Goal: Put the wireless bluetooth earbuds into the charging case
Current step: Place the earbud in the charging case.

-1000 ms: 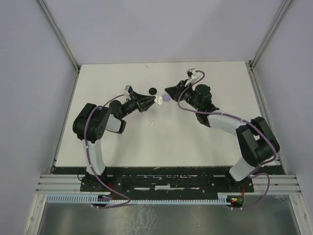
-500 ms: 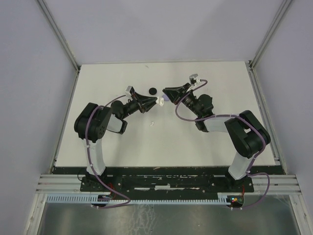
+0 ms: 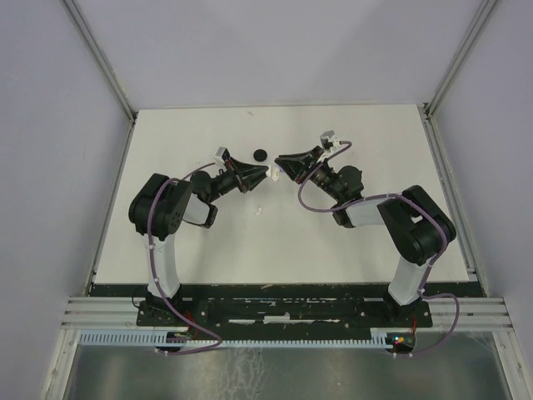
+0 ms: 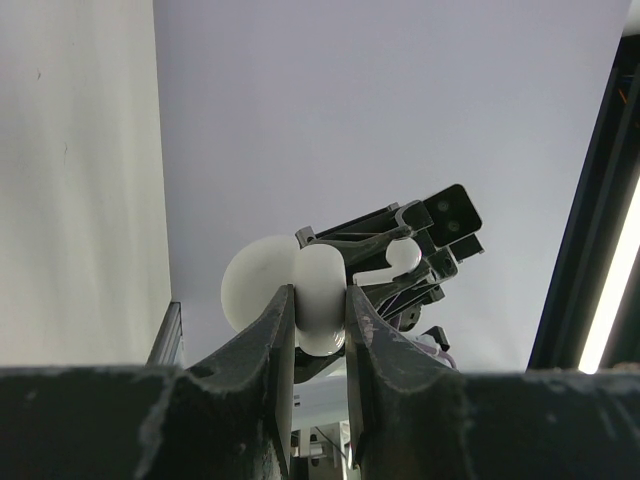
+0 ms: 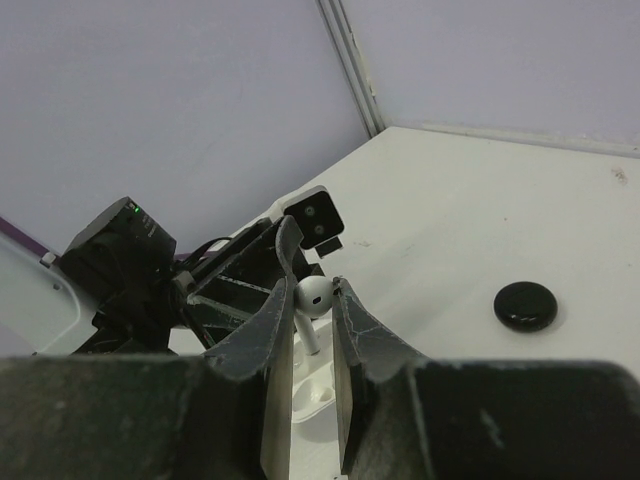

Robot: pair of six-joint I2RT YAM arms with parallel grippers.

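Observation:
My left gripper (image 3: 264, 174) is shut on the white charging case (image 4: 318, 305), held above the table with its lid (image 4: 252, 285) open to one side. My right gripper (image 5: 313, 291) is shut on a white earbud (image 5: 316, 296). The stem points down at the open case (image 5: 318, 384) just below it. In the top view my right gripper (image 3: 280, 161) meets the left one tip to tip over the table's far middle. Another small white earbud (image 3: 259, 210) lies loose on the table nearer the bases.
A round black disc (image 3: 260, 153) lies on the white table (image 3: 350, 250) just beyond the two grippers, and shows as a black disc (image 5: 525, 306) right of the jaws in the right wrist view. Grey walls and metal posts enclose the table.
My right gripper has moved left and slightly toward the bases with the earbud, closing on the case and now covering the lilac disc. The left gripper has barely moved.

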